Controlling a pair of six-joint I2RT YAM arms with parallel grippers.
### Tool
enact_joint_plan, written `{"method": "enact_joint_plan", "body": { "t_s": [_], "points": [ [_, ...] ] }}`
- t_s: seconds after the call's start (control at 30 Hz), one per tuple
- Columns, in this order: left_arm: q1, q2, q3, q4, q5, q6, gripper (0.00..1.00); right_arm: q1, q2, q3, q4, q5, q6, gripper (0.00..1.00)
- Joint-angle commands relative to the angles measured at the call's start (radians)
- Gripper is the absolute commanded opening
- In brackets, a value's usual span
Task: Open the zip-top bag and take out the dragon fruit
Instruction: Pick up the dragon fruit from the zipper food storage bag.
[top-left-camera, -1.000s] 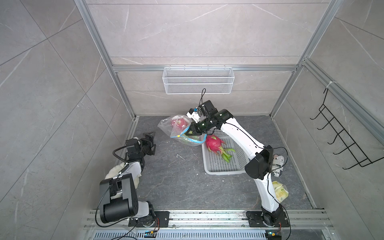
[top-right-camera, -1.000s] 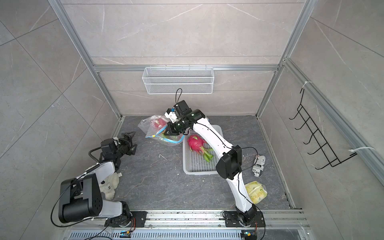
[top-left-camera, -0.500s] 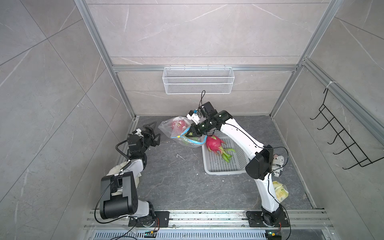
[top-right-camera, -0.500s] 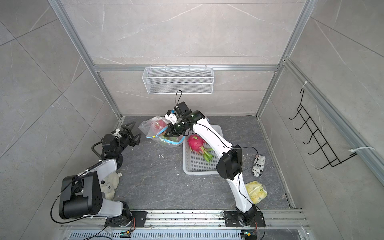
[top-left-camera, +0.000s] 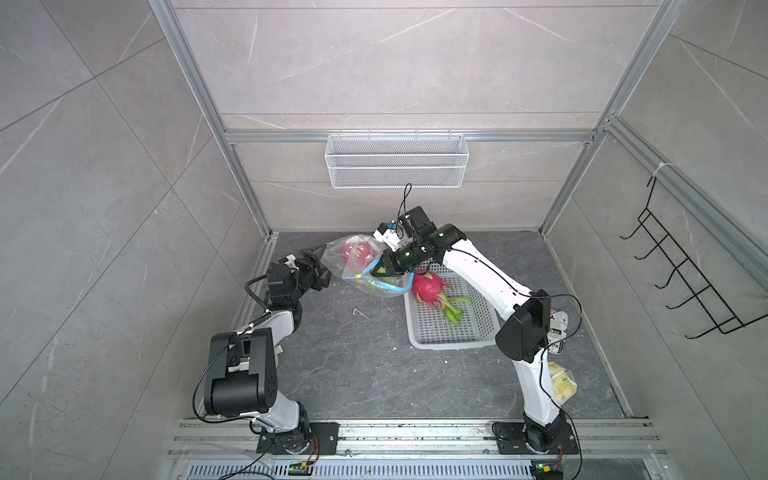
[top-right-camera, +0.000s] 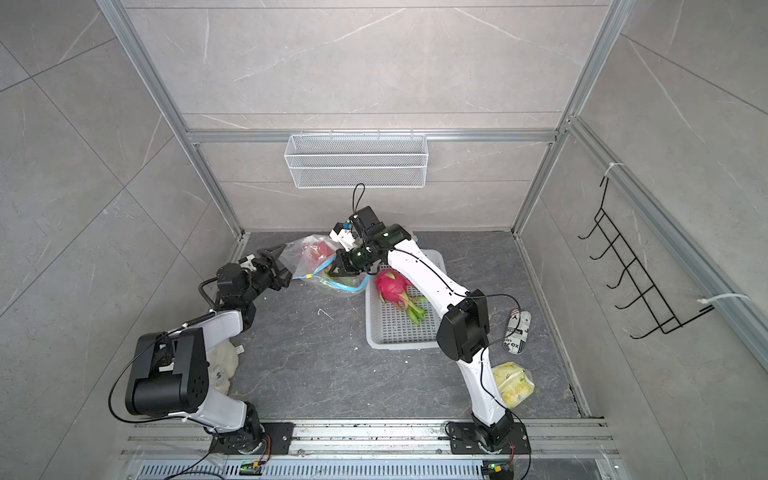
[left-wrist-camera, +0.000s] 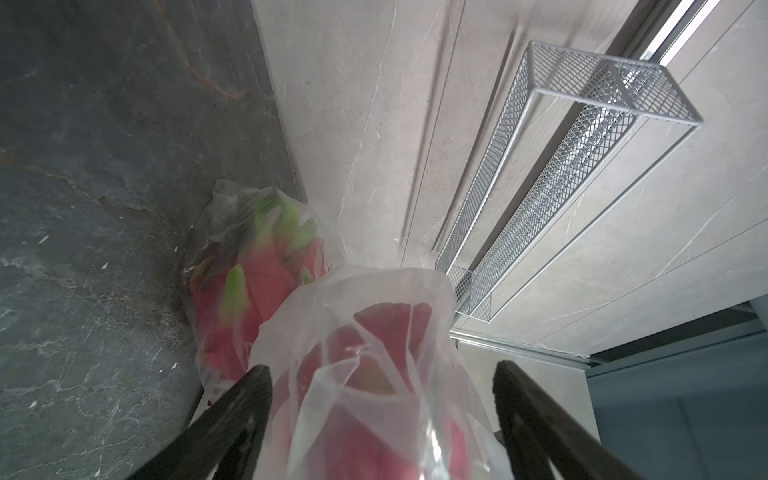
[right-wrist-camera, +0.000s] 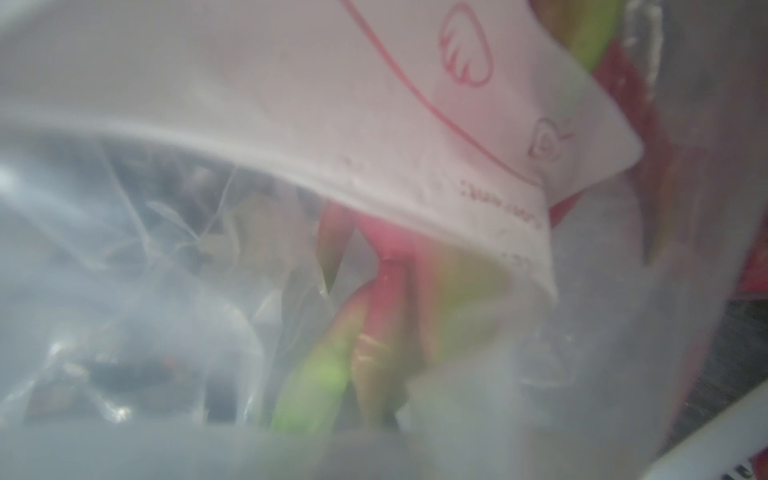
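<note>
Brought the left tool (top-left-camera: 326, 266) in from beside the left wall to the bag (top-left-camera: 353, 272) over the last second; kept the right tool (top-left-camera: 381, 269) and bag much as before.

Left tool: jaws wide apart, straddling the bag's closed end. In the left wrist view, one finger (left-wrist-camera: 245, 399) right at the plastic, the other clear of it. Nothing gripped.

Right tool: clamped shut on the bag at its blue zip rim, holding that side up. Fingers hidden behind plastic in the right wrist view.

Surface (top-left-camera: 353, 374): dark stone, carrying tray and bag side by side.

Tray (top-left-camera: 453, 345): white, perforated, right of centre, with one fruit (top-left-camera: 428, 289) in its far left corner.

Bag: clear, crumpled, zip rim spread in a loop, hanging between the two tools. Inside, second fruit (top-left-camera: 358, 251) in the raised end by the left tool; green tips lower down.

Fruit in tray: long axis diagonal, magenta body toward the bag, green tips toward the tray's near right. Second fruit: axis unclear through the plastic.
</note>
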Motion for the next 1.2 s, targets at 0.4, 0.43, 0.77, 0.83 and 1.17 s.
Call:
{"method": "enact_joint_plan", "body": {
  "t_s": [0.4, 0.43, 0.77, 0.83, 1.17],
  "points": [
    [0.018, 0.124, 0.098, -0.111, -0.010, 0.206, 0.00, -0.004, -0.178, -0.100, 0.058, -0.023, 0.015, 0.00],
    [0.027, 0.131, 0.102, -0.121, -0.017, 0.218, 0.00, -0.004, -0.194, -0.117, 0.056, -0.022, 0.015, 0.00],
    [0.073, 0.200, 0.189, -0.186, -0.039, 0.295, 0.00, -0.004, -0.343, -0.322, 0.119, -0.031, 0.059, 0.00],
    [0.073, 0.205, 0.193, -0.187, -0.039, 0.298, 0.00, -0.004, -0.358, -0.348, 0.150, -0.055, 0.084, 0.00],
    [0.080, 0.263, 0.299, -0.267, -0.095, 0.344, 0.00, -0.002, -0.448, -0.484, 0.171, -0.066, 0.118, 0.00]
  ]
}}
